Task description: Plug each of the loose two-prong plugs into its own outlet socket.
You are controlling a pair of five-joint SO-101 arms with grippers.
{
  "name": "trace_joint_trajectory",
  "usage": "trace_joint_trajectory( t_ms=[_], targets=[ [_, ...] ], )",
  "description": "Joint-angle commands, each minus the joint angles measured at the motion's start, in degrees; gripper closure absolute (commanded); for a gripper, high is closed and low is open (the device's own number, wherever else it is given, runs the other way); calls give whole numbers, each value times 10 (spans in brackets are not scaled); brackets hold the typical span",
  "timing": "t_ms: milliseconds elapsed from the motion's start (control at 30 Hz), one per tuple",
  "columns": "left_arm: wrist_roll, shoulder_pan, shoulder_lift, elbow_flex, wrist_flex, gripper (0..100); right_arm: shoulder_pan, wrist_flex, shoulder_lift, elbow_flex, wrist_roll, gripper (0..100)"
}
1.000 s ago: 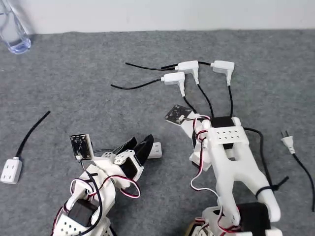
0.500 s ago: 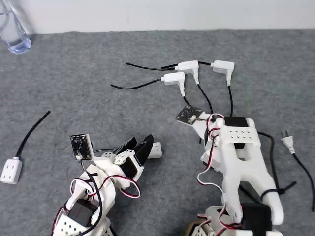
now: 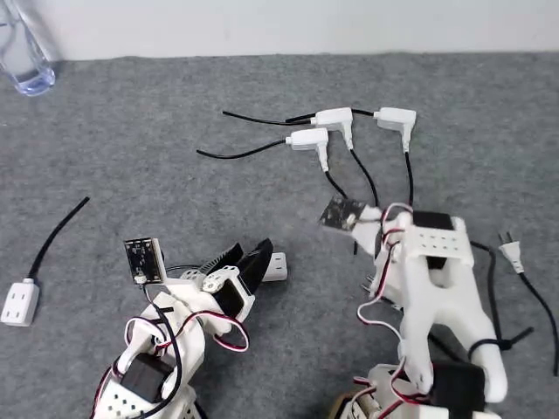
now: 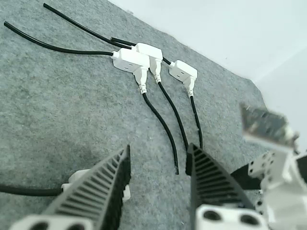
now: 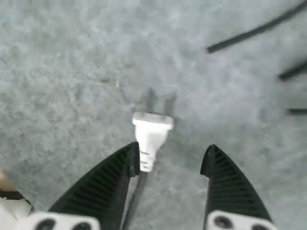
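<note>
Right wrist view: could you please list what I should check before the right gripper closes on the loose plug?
1. Right gripper open: ok.
2. Loose plug in the gap between its fingers: ok, though close to one finger.
3. Prongs unobstructed: ok, bare carpet ahead.
4. Gripper low enough to grip: cannot tell.
5. Free socket held steady: not ok; it lies beside the open left gripper, ungripped.

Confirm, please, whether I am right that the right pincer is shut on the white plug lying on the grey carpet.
Not quite: the right pincer is open, not shut. The right wrist view shows its jaws apart, with the white plug lying on the grey carpet between them.
</note>
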Motion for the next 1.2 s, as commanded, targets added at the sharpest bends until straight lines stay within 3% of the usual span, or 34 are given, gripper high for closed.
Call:
trace_joint_trajectory(
  t_ms=[0,567,833,1033,1167],
  targets=[
    [0,2,-5,-6,1,815,5,-53,-7,39,35,799],
    [0,2,-5,-6,2,815,28,-211,-7,111,38,801],
    [0,2,-5,-6,2,815,15,-196,22,91,39,803],
    [0,2,-5,-6,2,815,-22,-162,48,69,39,996],
    [0,2,-5,-6,2,815,-21,-153,59,57,41,991]
  ],
)
